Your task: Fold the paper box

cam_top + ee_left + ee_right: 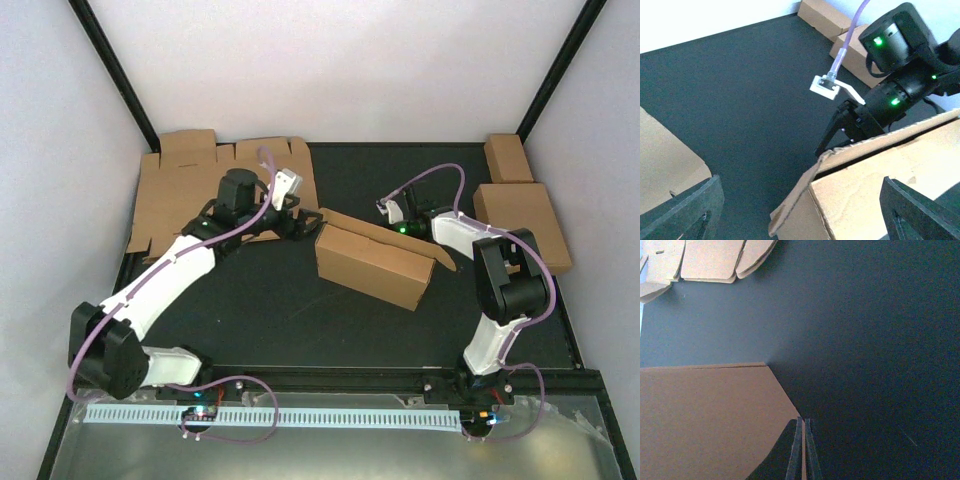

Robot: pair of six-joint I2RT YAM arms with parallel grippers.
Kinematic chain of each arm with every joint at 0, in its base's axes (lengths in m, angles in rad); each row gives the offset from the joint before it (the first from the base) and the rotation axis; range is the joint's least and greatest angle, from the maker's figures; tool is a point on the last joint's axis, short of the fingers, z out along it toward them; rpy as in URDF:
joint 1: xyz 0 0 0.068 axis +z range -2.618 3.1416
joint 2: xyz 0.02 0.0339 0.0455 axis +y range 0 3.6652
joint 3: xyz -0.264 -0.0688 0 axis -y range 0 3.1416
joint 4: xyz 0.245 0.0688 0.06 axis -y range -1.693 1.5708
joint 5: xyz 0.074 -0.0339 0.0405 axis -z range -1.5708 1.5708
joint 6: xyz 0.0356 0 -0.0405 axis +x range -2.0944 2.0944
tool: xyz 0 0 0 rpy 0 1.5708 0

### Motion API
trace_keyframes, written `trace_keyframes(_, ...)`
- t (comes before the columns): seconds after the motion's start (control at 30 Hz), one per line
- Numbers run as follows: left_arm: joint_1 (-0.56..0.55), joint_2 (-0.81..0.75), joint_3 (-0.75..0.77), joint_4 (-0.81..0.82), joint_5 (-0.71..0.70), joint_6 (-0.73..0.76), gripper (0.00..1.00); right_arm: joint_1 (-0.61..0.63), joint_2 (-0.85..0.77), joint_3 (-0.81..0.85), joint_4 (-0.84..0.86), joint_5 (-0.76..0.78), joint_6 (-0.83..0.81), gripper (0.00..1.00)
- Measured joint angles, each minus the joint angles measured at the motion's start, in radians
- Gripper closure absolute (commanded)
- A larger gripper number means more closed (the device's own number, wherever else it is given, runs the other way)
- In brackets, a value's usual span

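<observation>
Paper box (372,262) sits mid-table, half formed. My right gripper (802,452) is pressed together, pinching its raised flap. My left gripper (303,224) is moving, spread, above the box's left end. Best move, I judge: hold the flap steady, then fold the end wall squarely along its crease. No brand, label or writing readable.

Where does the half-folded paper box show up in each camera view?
Top external: paper box in the centre of the picture.
Left wrist: paper box fills the bottom right corner.
Right wrist: paper box at lower left, a flat brown panel.
Shared landmark: the right hand, shut on the box's flap, shows in all three.
</observation>
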Motion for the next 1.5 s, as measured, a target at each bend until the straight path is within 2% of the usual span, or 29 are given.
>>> trace_keyframes(0.33,-0.036,0.085,0.029,-0.025,-0.068,0.041,0.23,-0.001,0.000,0.000,0.000,0.002,0.000,0.96)
trace_keyframes(0.57,-0.049,0.085,0.082,-0.068,-0.090,0.063,0.43,-0.001,0.000,0.000,-0.001,0.002,0.000,0.96)
trace_keyframes(0.9,-0.109,0.134,0.157,-0.156,-0.158,0.066,0.47,-0.001,0.000,0.000,-0.001,0.001,0.000,0.97)
trace_keyframes(1.17,-0.118,0.188,0.242,-0.296,-0.242,0.066,0.52,-0.001,-0.007,0.000,-0.002,0.001,0.000,0.97)
trace_keyframes(1.5,-0.130,0.190,0.290,-0.430,-0.264,0.031,0.59,-0.001,-0.010,0.000,-0.002,0.001,0.000,0.96)
